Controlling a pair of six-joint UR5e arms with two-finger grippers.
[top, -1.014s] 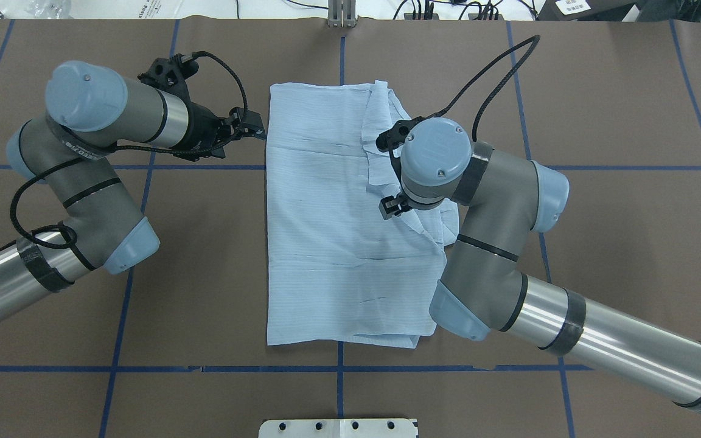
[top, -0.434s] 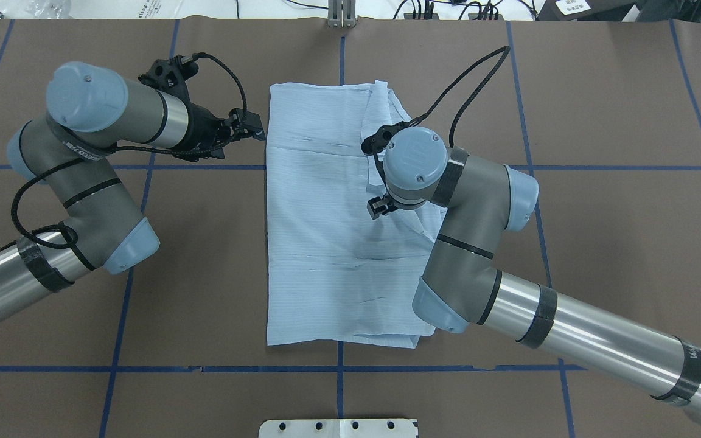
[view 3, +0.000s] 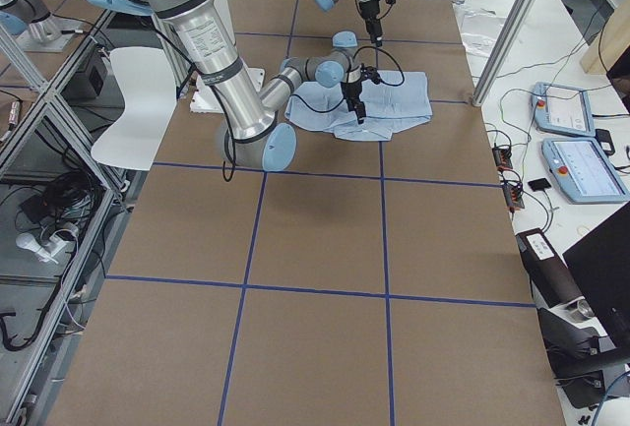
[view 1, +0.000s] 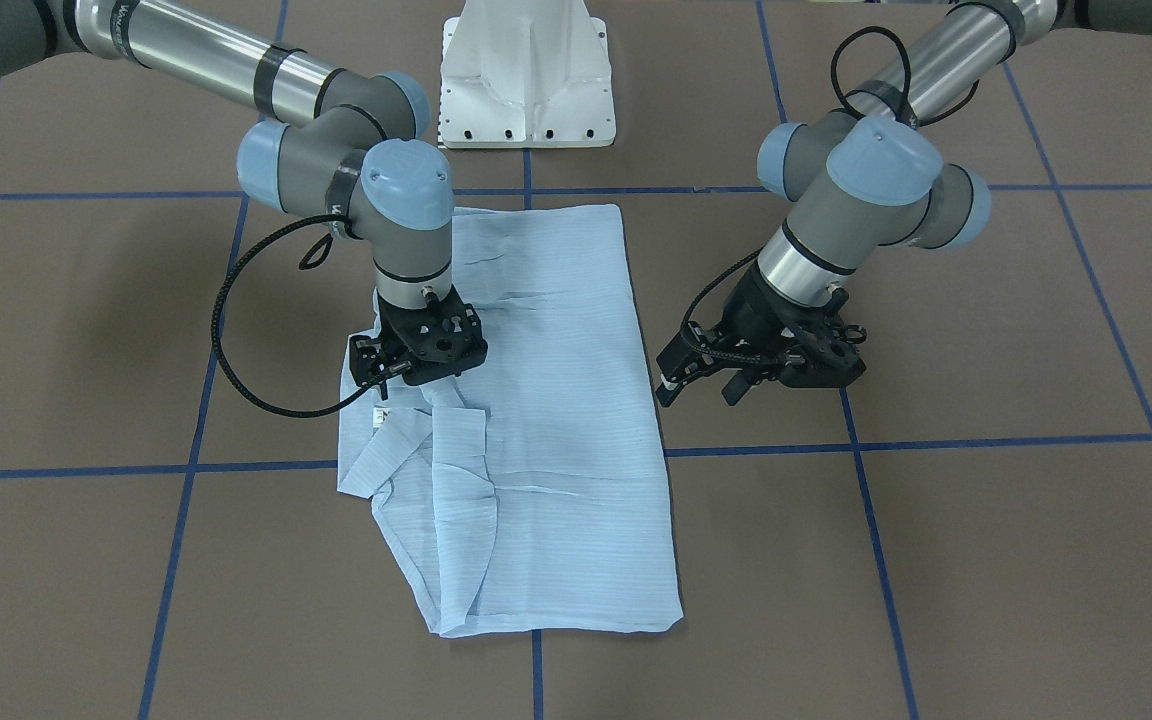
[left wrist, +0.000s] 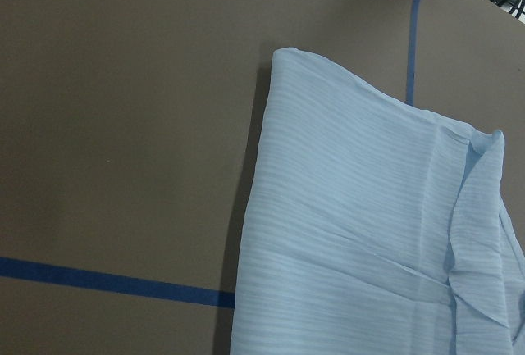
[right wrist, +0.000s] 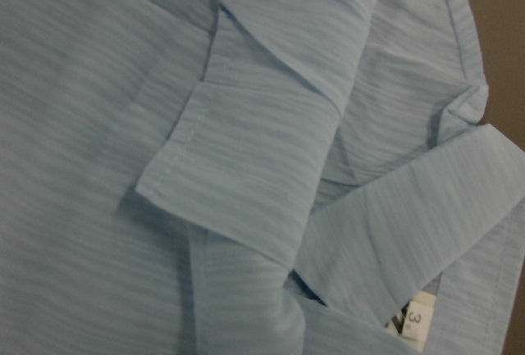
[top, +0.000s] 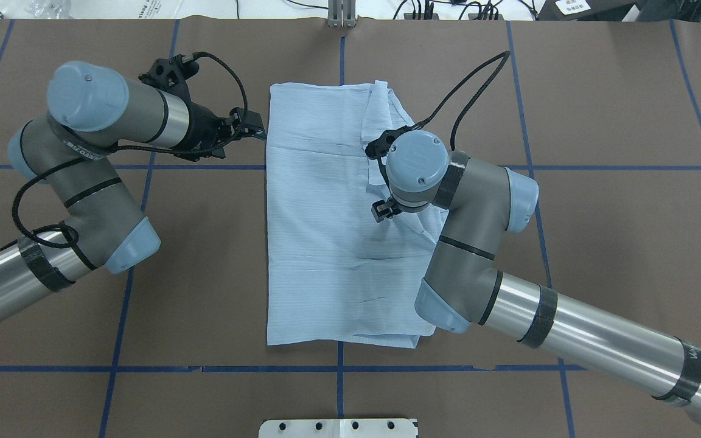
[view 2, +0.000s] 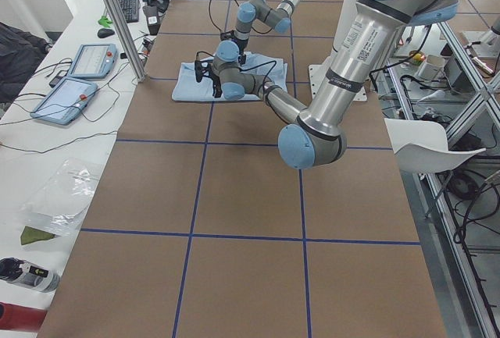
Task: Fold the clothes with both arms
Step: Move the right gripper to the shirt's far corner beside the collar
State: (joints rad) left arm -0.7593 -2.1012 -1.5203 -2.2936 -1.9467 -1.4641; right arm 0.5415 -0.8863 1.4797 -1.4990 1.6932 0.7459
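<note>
The pale blue striped shirt point(top: 320, 243) lies folded in a long rectangle in the middle of the brown table, with the collar and sleeve folds bunched along its right side point(view 1: 406, 470). My right gripper point(view 1: 388, 372) points down onto the shirt beside the neck label point(view 1: 379, 415). Its wrist hides the fingers in the overhead view, but they are open. The right wrist view shows only cloth folds point(right wrist: 246, 175) and the label point(right wrist: 410, 322). My left gripper point(view 1: 701, 388) hovers open just off the shirt's left edge point(top: 268, 137), holding nothing. The left wrist view shows that edge point(left wrist: 262, 207).
The white pedestal base point(view 1: 526, 80) stands at the robot's side of the table. Blue tape lines point(top: 339, 389) grid the brown table cover. Control tablets point(view 2: 94, 61) and cables lie on a side bench beyond the table's far edge.
My right arm has swung left over the shirt, bringing its wrist and gripper further onto the cloth. The left arm and the shirt have not moved.
</note>
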